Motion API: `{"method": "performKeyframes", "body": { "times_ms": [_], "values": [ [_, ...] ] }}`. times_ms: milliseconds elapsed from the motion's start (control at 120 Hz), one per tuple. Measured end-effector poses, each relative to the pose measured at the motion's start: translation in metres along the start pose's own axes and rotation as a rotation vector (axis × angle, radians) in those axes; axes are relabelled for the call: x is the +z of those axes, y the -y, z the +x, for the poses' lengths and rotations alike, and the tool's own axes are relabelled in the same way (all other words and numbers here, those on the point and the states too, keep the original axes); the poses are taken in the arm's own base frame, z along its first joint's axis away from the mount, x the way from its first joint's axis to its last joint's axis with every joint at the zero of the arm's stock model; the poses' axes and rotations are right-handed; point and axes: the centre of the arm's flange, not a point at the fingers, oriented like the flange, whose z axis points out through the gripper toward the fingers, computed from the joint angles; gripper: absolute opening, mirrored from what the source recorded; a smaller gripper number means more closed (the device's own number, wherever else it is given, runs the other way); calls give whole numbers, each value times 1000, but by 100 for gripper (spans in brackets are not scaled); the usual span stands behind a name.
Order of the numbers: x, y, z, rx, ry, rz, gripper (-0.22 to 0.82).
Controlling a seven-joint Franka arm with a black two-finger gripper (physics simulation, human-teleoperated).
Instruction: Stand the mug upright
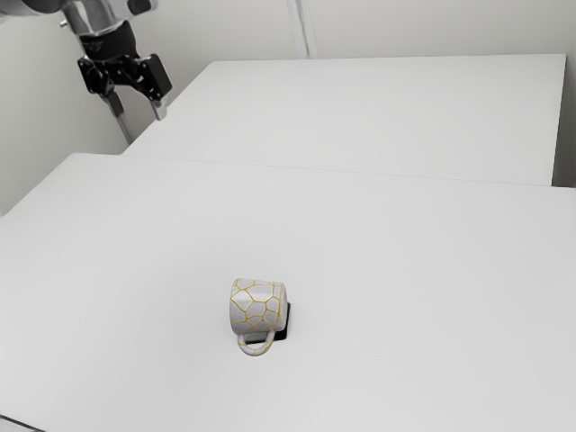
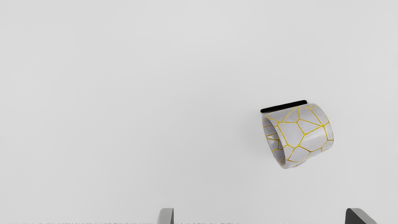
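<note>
One mug (image 1: 258,306), not upright but on its side, at the lower centre of the exterior view, its handle (image 1: 256,348) toward the bottom of the frame and a black slab (image 1: 288,322) close against it. The robot's gripper (image 1: 139,110) hangs well apart, at upper left; from where I stand, the mug lies below and to the right of it. Note the axes: in the wrist view the fingers stand wide apart, holding nothing, and the mug's long axis runs roughly along the line joining their tips. To pinch across the round body, the hand would probably need to turn before closing; tipping the mouth upward would then follow.
</note>
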Motion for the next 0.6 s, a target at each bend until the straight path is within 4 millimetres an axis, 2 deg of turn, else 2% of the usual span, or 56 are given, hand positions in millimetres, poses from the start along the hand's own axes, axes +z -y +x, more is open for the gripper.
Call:
{"method": "performKeyframes", "body": {
  "times_ms": [100,167,217,250,283,358,400,450,600],
  "values": [
    [4,-9,-2,15,17,-9,60],
    [27,-17,-3,25,65,-38,60],
    [61,-21,-10,27,118,-77,60],
    [87,-17,-15,12,152,-113,60],
    [117,-2,-19,-25,185,-161,60],
    [191,44,-34,-151,236,-302,60],
    [226,55,-43,-203,246,-388,60],
    [259,53,-50,-239,238,-484,60],
    [319,30,-74,-334,150,-776,60]
  ]
}}
